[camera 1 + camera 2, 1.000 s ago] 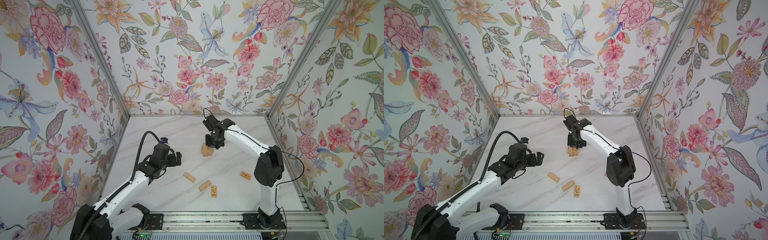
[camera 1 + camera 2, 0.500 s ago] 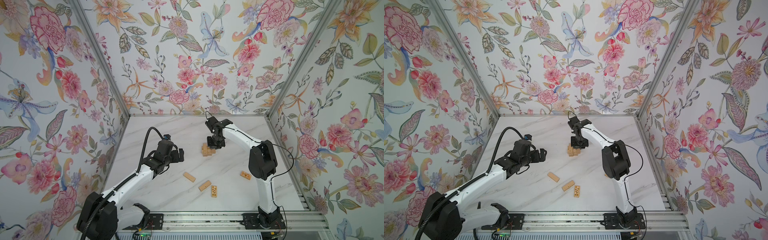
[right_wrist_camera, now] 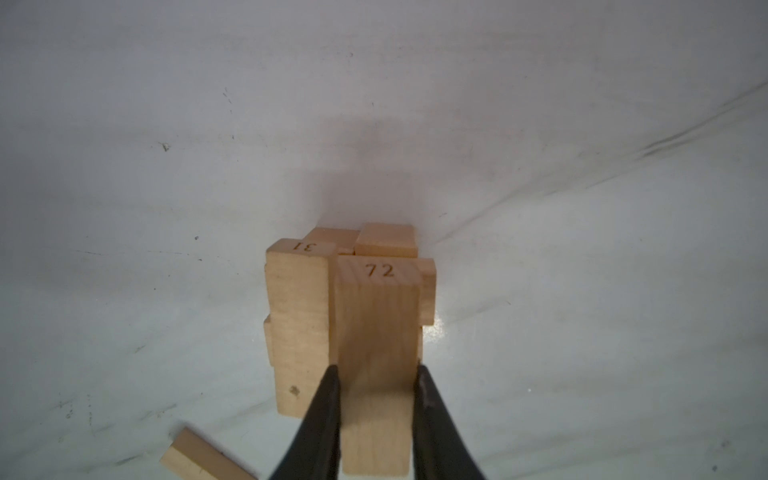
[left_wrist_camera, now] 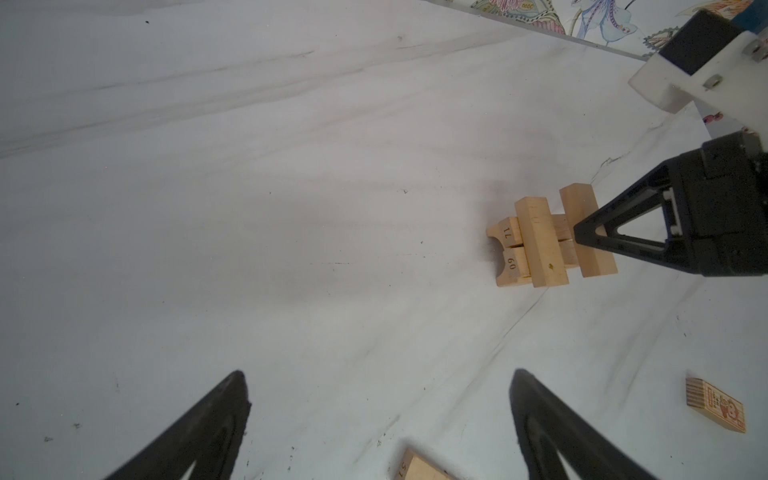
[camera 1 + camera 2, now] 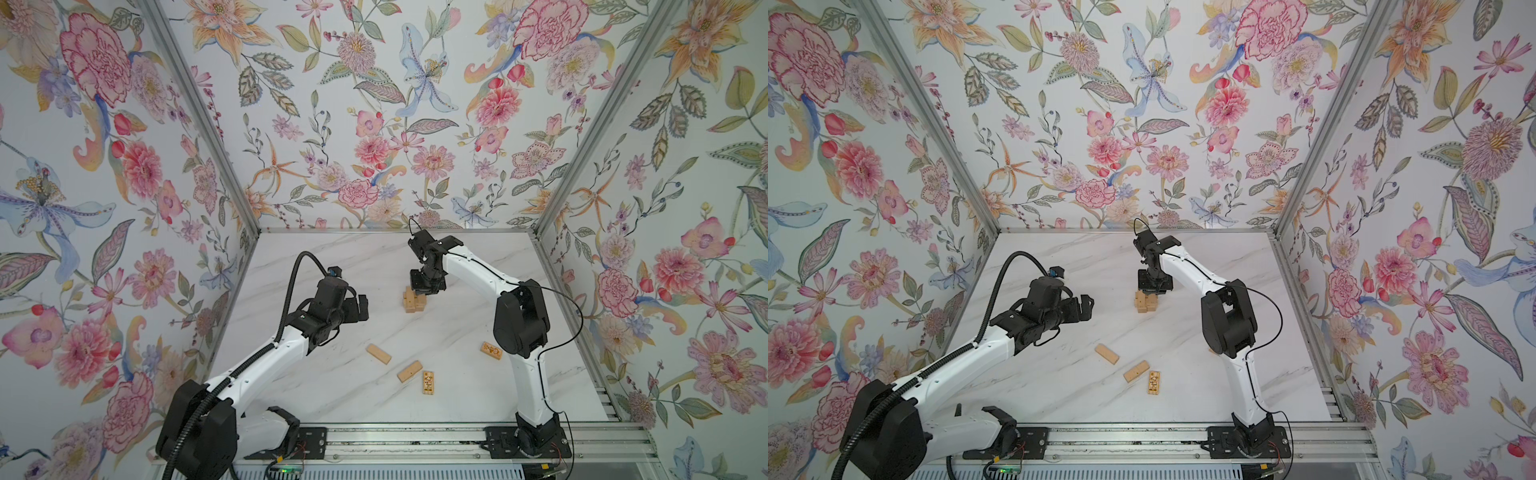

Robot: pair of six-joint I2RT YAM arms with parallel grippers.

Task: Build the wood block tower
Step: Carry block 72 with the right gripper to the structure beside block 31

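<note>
Shows the tower point(image 5: 413, 300) point(image 5: 1145, 302) of crossed pale wooden bricks standing on the tabletop point(image 5: 332, 266), about midway across and nearer the far edge than the near one. Catches the right gripper point(image 3: 377, 368) point(image 5: 424, 286) pinched shut on the block marked 72 point(image 3: 376, 332), held lengthwise at the tower's top level, just beside a brick stamped 31 point(image 3: 297, 299); cannot tell whether the held block's full weight rests on the stack. Finds the left gripper point(image 4: 379, 374) point(image 5: 361, 305) spread wide and empty, hanging above bare surface left of the tower, well apart from it. Leaves two plain blocks point(image 5: 378, 353) point(image 5: 409, 371) lying flat toward the near edge, with one engraved block point(image 5: 429, 382) just beside the second and another engraved block point(image 5: 491, 350) off toward the right edge, by the right arm. Sets everything on white, grey-veined marble-look sheet, boxed in on three sides by floral wallpaper point(image 5: 374, 104), with a metal rail point(image 5: 415, 440) along the near edge.
</note>
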